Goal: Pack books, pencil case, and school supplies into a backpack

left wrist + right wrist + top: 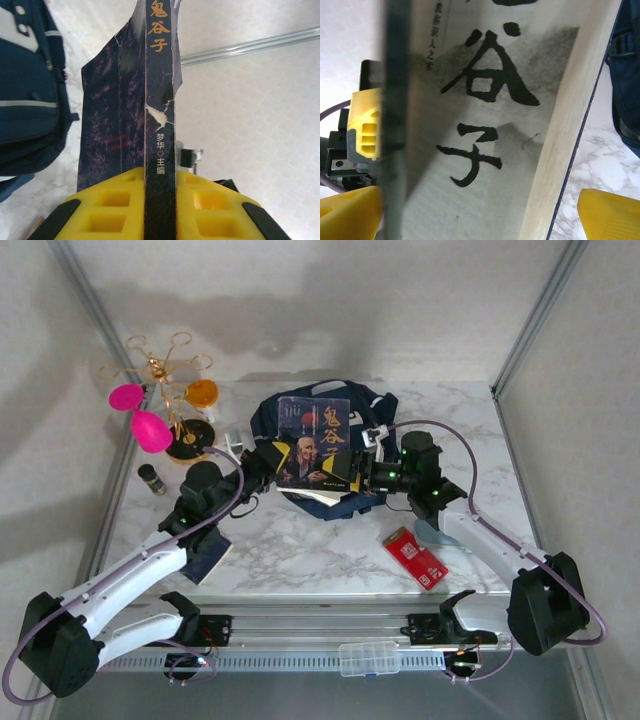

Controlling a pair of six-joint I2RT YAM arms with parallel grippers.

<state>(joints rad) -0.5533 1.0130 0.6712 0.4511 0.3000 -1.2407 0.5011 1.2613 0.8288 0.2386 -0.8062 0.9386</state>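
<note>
Left pincer point(160, 200) on navy book point(160, 115) spine

The book point(313, 445) lies over the backpack point(372, 402), between left claw point(268, 465) and right claw point(358, 472).

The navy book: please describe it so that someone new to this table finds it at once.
On the marble table, find the dark blue backpack at the back centre. The navy book is over it, gripped at the spine by the left tool. Its cover alone carries a man's portrait and red characters.
</note>
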